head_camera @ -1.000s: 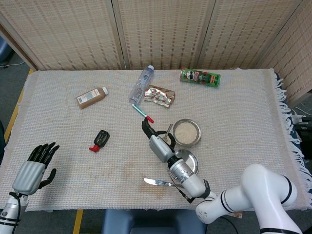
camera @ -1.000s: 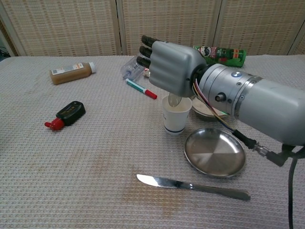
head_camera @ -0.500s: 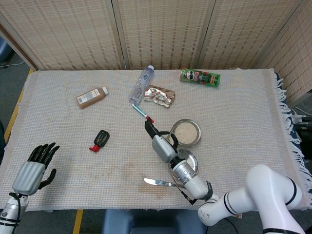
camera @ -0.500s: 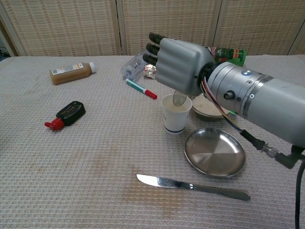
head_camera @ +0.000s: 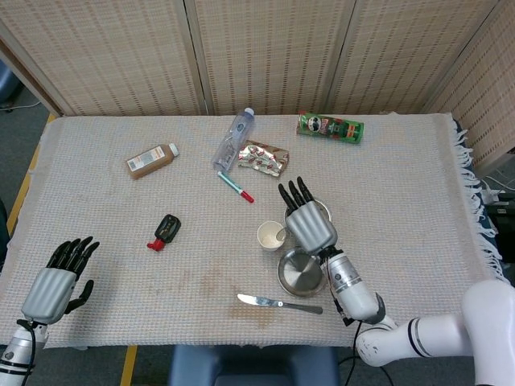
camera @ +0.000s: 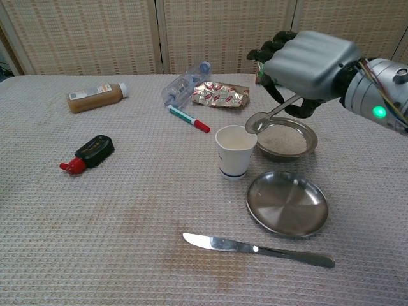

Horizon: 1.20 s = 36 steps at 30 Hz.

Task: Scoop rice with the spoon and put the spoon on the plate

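My right hand [camera: 307, 60] hovers over the metal bowl of rice [camera: 284, 139] and grips the handle of a metal spoon [camera: 268, 115]. The spoon slants down to the left, and its scoop hangs just above the bowl's left rim, beside the white paper cup [camera: 234, 150]. The spoon's scoop looks empty. The empty round metal plate [camera: 287, 204] lies in front of the bowl. From the head view, the right hand [head_camera: 310, 223] covers most of the bowl, with the cup [head_camera: 271, 236] to its left and the plate [head_camera: 302, 272] below. My left hand [head_camera: 60, 277] rests with its fingers spread and holding nothing at the table's near left corner.
A table knife [camera: 255, 247] lies in front of the plate. A red-capped pen [camera: 189, 118], a plastic bottle [camera: 185, 84] and a foil packet [camera: 220, 94] lie behind the cup. A black and red object [camera: 89, 152] and a brown bottle [camera: 95, 97] are at the left; a green can [head_camera: 330, 127] lies at the back.
My right hand has swung from above the cup to the right, over the rice bowl, bringing the spoon out of the cup. The left hand has stayed put.
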Tool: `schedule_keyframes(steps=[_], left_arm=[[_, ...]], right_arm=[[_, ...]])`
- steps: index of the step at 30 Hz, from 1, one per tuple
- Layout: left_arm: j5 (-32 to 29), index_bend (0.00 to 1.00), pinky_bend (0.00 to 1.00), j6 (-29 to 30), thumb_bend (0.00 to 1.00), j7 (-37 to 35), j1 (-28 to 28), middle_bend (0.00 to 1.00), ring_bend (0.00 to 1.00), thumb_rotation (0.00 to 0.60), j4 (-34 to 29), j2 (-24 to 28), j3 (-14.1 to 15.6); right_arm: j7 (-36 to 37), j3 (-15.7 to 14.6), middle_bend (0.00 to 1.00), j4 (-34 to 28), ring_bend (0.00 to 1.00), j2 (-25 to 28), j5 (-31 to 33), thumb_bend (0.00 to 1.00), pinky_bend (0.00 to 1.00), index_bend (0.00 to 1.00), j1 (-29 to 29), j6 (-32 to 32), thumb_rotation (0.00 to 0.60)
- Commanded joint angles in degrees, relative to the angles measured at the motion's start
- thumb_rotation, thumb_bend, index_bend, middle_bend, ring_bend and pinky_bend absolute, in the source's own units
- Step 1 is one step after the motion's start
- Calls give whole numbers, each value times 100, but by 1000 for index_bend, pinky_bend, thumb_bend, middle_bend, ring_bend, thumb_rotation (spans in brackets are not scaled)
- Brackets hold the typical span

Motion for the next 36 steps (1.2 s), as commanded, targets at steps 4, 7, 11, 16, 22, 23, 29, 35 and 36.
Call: schedule_keyframes(steps=[4, 7, 11, 16, 22, 23, 29, 35, 36], left_arm=[[20, 0, 84, -4, 490, 110, 1, 0, 0, 600, -42, -33, 12], [34, 0, 87, -17, 490, 130, -7, 0, 0, 600, -57, -40, 20], [65, 0, 91, -17, 491, 122, -13, 0, 0, 600, -61, -39, 32], [60, 0, 93, -4, 490, 114, -8, 0, 0, 600, -57, -39, 26], [26, 0, 98, -6, 490, 86, -2, 0, 0, 600, -52, -26, 13], [24, 0, 98, -5, 490, 83, 0, 0, 0, 600, -50, -24, 15], [23, 0, 101, 25, 490, 61, 20, 0, 0, 600, -44, -8, 16], [99, 0, 105, 166, 490, 37, 71, 0, 0, 600, -56, 21, 24], [114, 0, 106, 212, 490, 15, 82, 0, 0, 600, -49, 20, 15]], right_arm=[[1872, -324, 29, -121, 0, 769, -656, 325, 0, 599, -920, -756, 600], [2055, -521, 29, 30, 0, 686, -902, 324, 0, 597, -1122, -845, 600], [2190, -583, 29, 254, 0, 405, -1113, 324, 0, 592, -1313, -907, 600], [2068, -470, 29, 491, 0, 42, -1220, 325, 0, 576, -1400, -980, 600], [1775, -378, 28, 608, 0, -208, -1196, 317, 0, 348, -1450, -1087, 600], [1746, -364, 28, 606, 0, -219, -1187, 306, 0, 322, -1463, -1092, 600], [1776, -288, 28, 324, 0, -67, -1213, 238, 0, 189, -1558, -1109, 600], [2615, -384, 27, -257, 0, 514, -2006, 235, 0, 183, -2196, -124, 600], [2893, -504, 21, -342, 0, 671, -2210, 228, 0, 155, -2473, 230, 600]])
